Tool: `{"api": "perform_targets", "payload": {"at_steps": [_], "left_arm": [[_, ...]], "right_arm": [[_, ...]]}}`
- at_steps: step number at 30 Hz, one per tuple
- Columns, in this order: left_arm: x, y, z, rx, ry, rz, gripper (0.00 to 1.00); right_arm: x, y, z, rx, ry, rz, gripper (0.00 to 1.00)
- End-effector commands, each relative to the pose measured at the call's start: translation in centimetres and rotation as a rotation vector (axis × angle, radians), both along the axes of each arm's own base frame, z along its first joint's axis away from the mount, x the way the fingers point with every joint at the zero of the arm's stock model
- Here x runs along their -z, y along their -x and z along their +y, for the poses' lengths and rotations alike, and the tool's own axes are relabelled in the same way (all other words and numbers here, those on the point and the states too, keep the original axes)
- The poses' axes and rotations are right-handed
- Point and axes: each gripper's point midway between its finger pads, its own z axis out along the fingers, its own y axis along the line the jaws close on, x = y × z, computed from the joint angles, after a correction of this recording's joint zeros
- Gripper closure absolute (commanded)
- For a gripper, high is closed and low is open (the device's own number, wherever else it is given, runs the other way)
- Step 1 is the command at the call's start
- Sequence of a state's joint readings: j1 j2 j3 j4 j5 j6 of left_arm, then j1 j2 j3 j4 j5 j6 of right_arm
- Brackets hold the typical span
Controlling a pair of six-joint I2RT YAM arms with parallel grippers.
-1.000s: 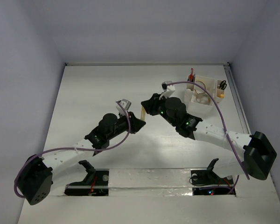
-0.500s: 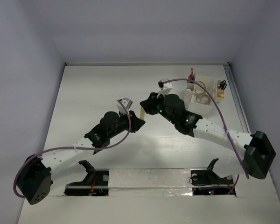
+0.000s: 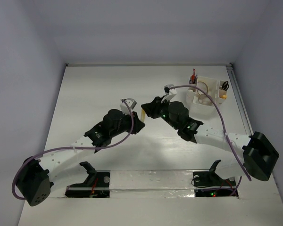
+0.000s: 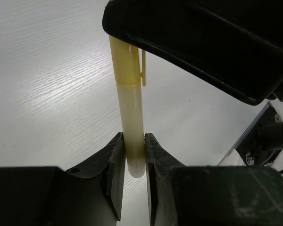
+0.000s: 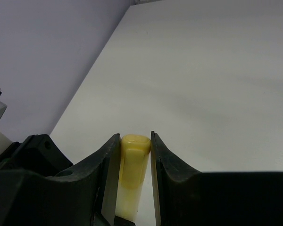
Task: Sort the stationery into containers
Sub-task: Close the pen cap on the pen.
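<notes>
Barely moved since a second ago: left gripper (image 4: pixel 133 151), pinching the tail of the cream pen (image 4: pixel 129 106). Capped end clamped in right gripper (image 5: pixel 134 141). Long axis spanning straight between both; organiser (image 3: pixel 201 108) lying well nearer the right gripper.

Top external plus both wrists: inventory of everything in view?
yellow pen: one, pale yellow with clip, held above the table between both grippers
organiser: one, white, far right of table
red pen: one, red, upright in organiser's left compartment
tape rolls: apparently two, beige and clear, middle compartment
scissors: one, black handles, right compartment
small block: one, yellow-orange, beside scissors
table: one, white
left gripper: black, shut on pen's plain end
right gripper: black, shut on capped end
</notes>
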State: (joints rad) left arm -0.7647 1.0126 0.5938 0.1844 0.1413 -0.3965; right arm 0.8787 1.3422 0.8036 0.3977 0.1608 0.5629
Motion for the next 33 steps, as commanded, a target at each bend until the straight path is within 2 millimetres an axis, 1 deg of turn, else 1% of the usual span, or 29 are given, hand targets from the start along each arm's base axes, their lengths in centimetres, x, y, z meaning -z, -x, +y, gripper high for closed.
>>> {"api": "perform_targets", "payload": {"at_steps": [1,3,4,5,6,7,8,10,12,15,16,17,19,20,21,22,23,24,25,26,28,29,30,31,32,33], "left_arm": [[-20.0,-3.4,0.4,-0.123,0.370,-0.494,1.00],[-20.9,-3.6,0.7,-0.135,0.373,-0.513,1.00],[-20.8,-3.7,0.6,-0.138,0.365,-0.514,1.00],[-21.1,-3.8,0.6,-0.140,0.367,-0.518,1.00],[-21.4,-3.8,0.6,-0.141,0.368,-0.524,1.00],[-21.4,-4.0,0.6,-0.142,0.361,-0.524,1.00],[-21.9,-4.0,0.6,-0.143,0.364,-0.532,1.00],[-22.1,-4.1,0.5,-0.142,0.359,-0.535,1.00],[-23.0,-4.1,0.5,-0.143,0.368,-0.549,1.00],[-23.2,-4.0,0.0,-0.115,0.372,-0.541,1.00],[-23.1,-3.9,-0.2,-0.108,0.378,-0.536,1.00],[-22.8,-3.8,-0.3,-0.100,0.382,-0.526,1.00],[-20.7,-3.2,-1.1,-0.054,0.380,-0.475,1.00],[-18.8,-2.9,-1.5,-0.026,0.361,-0.436,1.00],[-17.6,-2.6,-1.8,-0.010,0.360,-0.400,1.00],[-16.4,-2.3,-1.9,0.004,0.350,-0.373,1.00],[-15.5,-1.9,-1.9,0.017,0.344,-0.351,1.00],[-13.3,-1.4,-1.9,0.032,0.321,-0.309,0.97],[-12.5,-0.8,-1.6,0.041,0.316,-0.283,0.94],[-10.8,0.1,-1.7,0.065,0.294,-0.248,0.87],[-8.8,0.8,-1.2,0.068,0.261,-0.200,0.79],[-8.6,1.3,-0.8,0.072,0.267,-0.189,0.74],[-7.3,1.9,-0.7,0.085,0.253,-0.163,0.68],[-7.2,2.5,-0.3,0.092,0.257,-0.160,0.66],[-6.7,3.1,-0.3,0.106,0.254,-0.149,0.64],[-5.9,3.3,0.0,0.104,0.244,-0.137,0.61]], "right_arm": [[10.4,8.6,1.2,-0.269,0.211,0.265,1.00],[10.7,9.2,1.3,-0.282,0.206,0.274,1.00],[11.3,9.9,1.4,-0.295,0.212,0.284,1.00],[11.5,10.0,1.3,-0.294,0.214,0.287,1.00],[11.9,10.6,1.5,-0.305,0.216,0.295,1.00],[12.0,10.6,1.4,-0.302,0.215,0.301,1.00],[12.7,11.3,1.4,-0.310,0.225,0.309,1.00],[13.0,11.8,1.5,-0.317,0.218,0.319,1.00],[13.5,12.7,1.8,-0.336,0.225,0.332,1.00],[13.9,12.6,1.6,-0.316,0.222,0.347,1.00],[13.5,12.5,1.6,-0.310,0.213,0.340,1.00],[13.1,11.6,1.3,-0.259,0.215,0.319,1.00],[11.6,10.4,1.1,-0.205,0.212,0.281,1.00],[10.3,9.0,0.5,-0.150,0.196,0.251,1.00],[9.6,8.2,0.0,-0.123,0.198,0.238,1.00],[7.9,6.3,-0.5,-0.074,0.171,0.212,1.00],[6.5,4.9,-1.2,-0.025,0.150,0.183,1.00],[5.8,3.7,-1.8,0.005,0.145,0.168,1.00],[3.9,1.2,-3.0,0.062,0.109,0.149,1.00],[2.7,0.3,-3.5,0.075,0.086,0.136,1.00],[0.6,-1.9,-4.6,0.131,0.063,0.090,1.00],[-1.8,-3.9,-5.7,0.186,0.033,0.050,1.00],[-2.5,-4.9,-6.4,0.221,0.047,0.029,1.00],[-3.6,-5.8,-7.2,0.261,0.046,0.010,1.00],[-4.6,-6.6,-8.1,0.297,0.046,-0.013,1.00],[-6.2,-8.3,-10.6,0.390,0.056,-0.044,1.00]]}}
